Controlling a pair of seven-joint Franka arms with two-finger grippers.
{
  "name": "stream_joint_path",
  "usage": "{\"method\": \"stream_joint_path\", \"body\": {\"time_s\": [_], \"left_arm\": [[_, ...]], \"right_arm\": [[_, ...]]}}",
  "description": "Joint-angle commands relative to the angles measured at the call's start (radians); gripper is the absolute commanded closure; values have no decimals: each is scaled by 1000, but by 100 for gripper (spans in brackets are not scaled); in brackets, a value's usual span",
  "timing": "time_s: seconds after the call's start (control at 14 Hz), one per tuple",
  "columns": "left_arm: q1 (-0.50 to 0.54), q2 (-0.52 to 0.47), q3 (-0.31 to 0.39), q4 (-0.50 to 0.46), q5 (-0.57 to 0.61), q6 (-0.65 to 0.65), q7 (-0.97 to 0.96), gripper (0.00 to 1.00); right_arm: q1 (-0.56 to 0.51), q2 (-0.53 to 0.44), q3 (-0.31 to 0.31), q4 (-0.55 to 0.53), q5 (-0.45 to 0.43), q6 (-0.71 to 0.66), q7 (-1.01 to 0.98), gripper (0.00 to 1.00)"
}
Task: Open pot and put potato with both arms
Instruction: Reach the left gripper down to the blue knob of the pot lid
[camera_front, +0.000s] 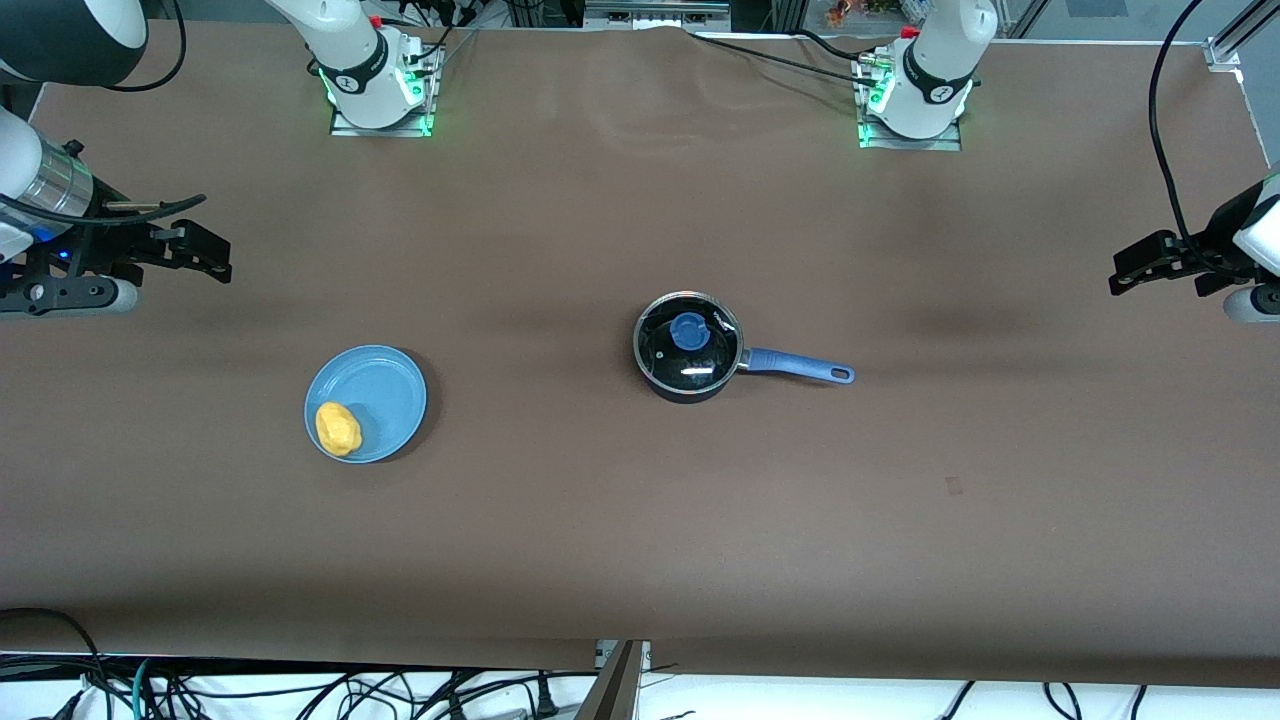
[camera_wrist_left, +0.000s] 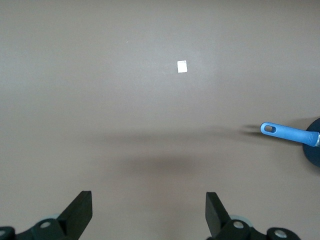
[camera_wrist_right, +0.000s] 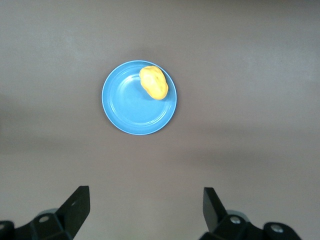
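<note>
A: Any writing to read on the pot (camera_front: 690, 348) or its lid (camera_front: 689, 340)?
B: There is a faint pale mark on the glass near the blue knob (camera_front: 687, 331), too small to read.
A: And the plate (camera_front: 366, 403) or the table (camera_front: 640, 500)?
B: No text, numbers or signs there.

Black pot (camera_front: 688, 352) with blue handle; yellow-orange potato (camera_front: 338, 428) on light-blue plate (camera_front: 385, 385).

we count one pot (camera_front: 688, 348) with one glass lid (camera_front: 689, 340) on it, one potato (camera_front: 338, 428), one blue plate (camera_front: 380, 385), one small white tag (camera_wrist_left: 182, 66) on the counter (camera_front: 640, 520), and two arms.
</note>
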Motion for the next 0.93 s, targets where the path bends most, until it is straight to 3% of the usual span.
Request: {"method": "stream_joint_path", "body": {"time_s": [0.0, 0.57, 0.86], "left_arm": [[4, -19, 3, -11, 8, -7, 15, 0], [-19, -12, 0, -16, -2, -7, 9, 0], [-100, 30, -1, -16, -112, 23, -189, 0]], "right_arm": [[-7, -1, -2, 4, 16, 0, 5, 0], [-9, 0, -3, 4, 16, -8, 5, 0], [-10, 3, -2, 4, 16, 0, 5, 0]]}}
